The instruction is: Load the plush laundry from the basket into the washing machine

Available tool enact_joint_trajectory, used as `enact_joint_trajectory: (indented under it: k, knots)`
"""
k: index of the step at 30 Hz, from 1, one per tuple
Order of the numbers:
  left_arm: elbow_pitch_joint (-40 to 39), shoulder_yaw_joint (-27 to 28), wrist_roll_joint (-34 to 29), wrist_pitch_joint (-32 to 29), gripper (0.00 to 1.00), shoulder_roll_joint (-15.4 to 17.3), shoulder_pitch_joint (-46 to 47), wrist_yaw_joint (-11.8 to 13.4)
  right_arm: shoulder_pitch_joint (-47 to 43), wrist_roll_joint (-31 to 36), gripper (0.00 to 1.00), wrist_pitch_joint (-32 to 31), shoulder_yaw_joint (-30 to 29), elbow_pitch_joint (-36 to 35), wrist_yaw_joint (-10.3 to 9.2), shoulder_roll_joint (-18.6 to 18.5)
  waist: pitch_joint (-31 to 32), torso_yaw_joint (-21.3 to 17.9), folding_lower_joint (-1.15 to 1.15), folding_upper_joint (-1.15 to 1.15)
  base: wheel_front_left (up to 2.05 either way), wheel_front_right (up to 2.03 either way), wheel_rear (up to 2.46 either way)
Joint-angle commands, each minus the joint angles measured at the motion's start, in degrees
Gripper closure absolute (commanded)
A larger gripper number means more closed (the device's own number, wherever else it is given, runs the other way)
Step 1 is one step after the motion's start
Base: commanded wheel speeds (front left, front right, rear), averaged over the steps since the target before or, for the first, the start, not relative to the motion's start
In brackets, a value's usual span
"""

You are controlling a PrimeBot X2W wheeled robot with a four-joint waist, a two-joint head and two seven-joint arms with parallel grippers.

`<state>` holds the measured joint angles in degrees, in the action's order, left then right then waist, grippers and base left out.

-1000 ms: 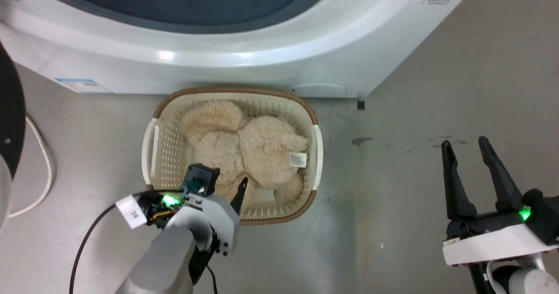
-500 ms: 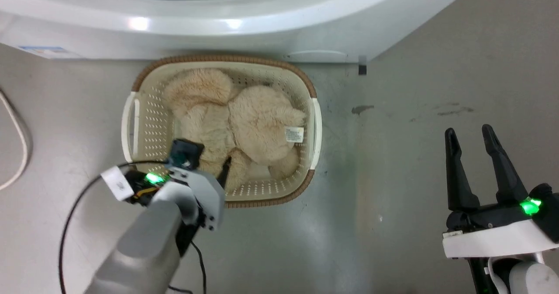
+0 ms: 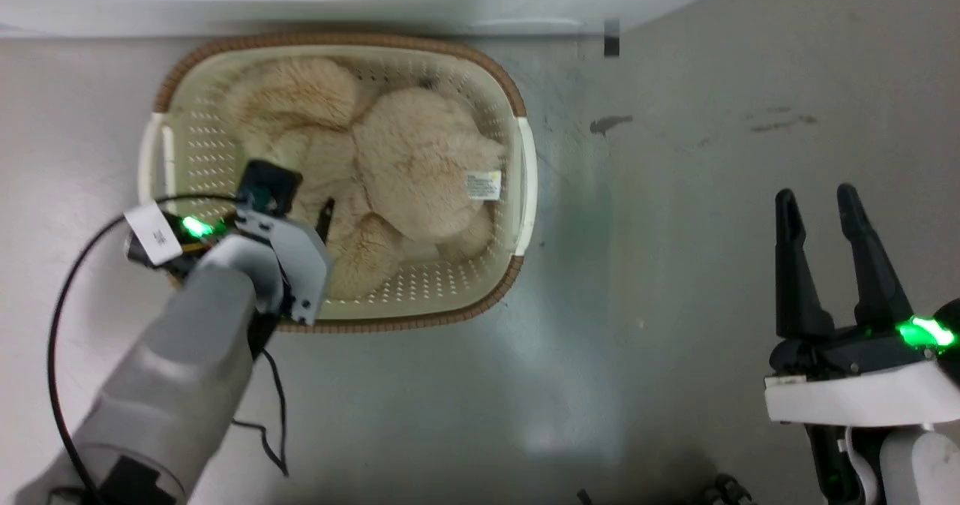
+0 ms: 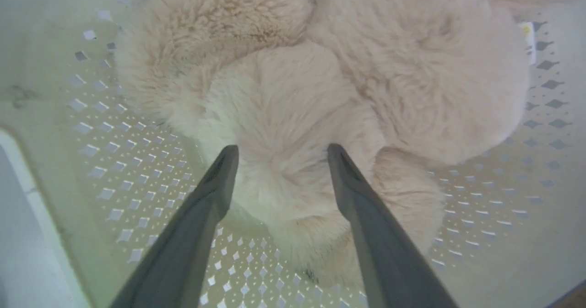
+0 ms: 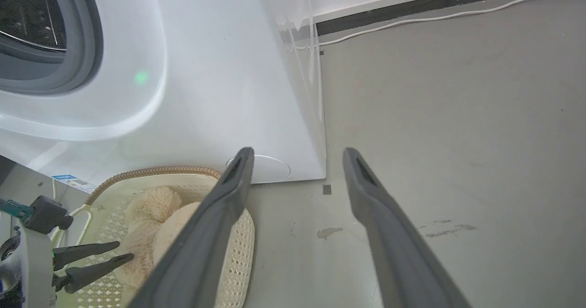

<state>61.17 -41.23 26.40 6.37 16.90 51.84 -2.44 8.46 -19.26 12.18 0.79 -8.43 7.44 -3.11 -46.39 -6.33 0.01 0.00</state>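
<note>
The basket (image 3: 420,289) is shared by all views: overhead at 11 o'clock, closely from the left wrist, obliquely from the right.

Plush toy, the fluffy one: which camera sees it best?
The head view. It shows nearly the whole plush toy curled in the basket, white tag included. The left wrist view is closer but cuts its edges off. The right wrist view catches a small part behind one jaw.
</note>
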Motion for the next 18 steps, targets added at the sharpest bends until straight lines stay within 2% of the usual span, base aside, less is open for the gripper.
enact_joint_trajectory:
  k: [1, 8, 17, 18]
  knots:
    - [1.4, -1.1, 0.5, 0.3, 0.0, 0.5, 2.1, 0.3, 1.4, -0.9, 0.0, 0.5, 0.0, -0.5, 0.04, 0.2, -1.7, -0.8, -0.01, 0.0, 0.0, 0.0, 0.0]
    - [5.5, -5.1, 1.3, 0.8, 0.0, 1.9, 8.1, -0.4, 2.6, -3.3, 0.0, 1.4, 0.5, -0.7, 0.04, 0.2, -6.1, -2.0, -0.01, 0.0, 0.0, 0.0, 0.0]
    - [10.9, -11.0, 2.7, 0.9, 0.0, 2.6, 13.7, -3.1, 3.9, -5.7, 0.0, 2.4, 0.9, -1.1, 0.04, 0.2, -11.3, -3.0, -0.01, 0.0, 0.0, 0.0, 0.0]
    - [11.4, -11.5, 3.0, 0.8, 0.39, 2.6, 14.3, -3.3, 4.1, -5.9, 0.0, 2.6, 0.9, -1.0, 0.04, 0.2, -11.8, -3.0, -0.01, 0.0, 0.0, 0.0, 0.0]
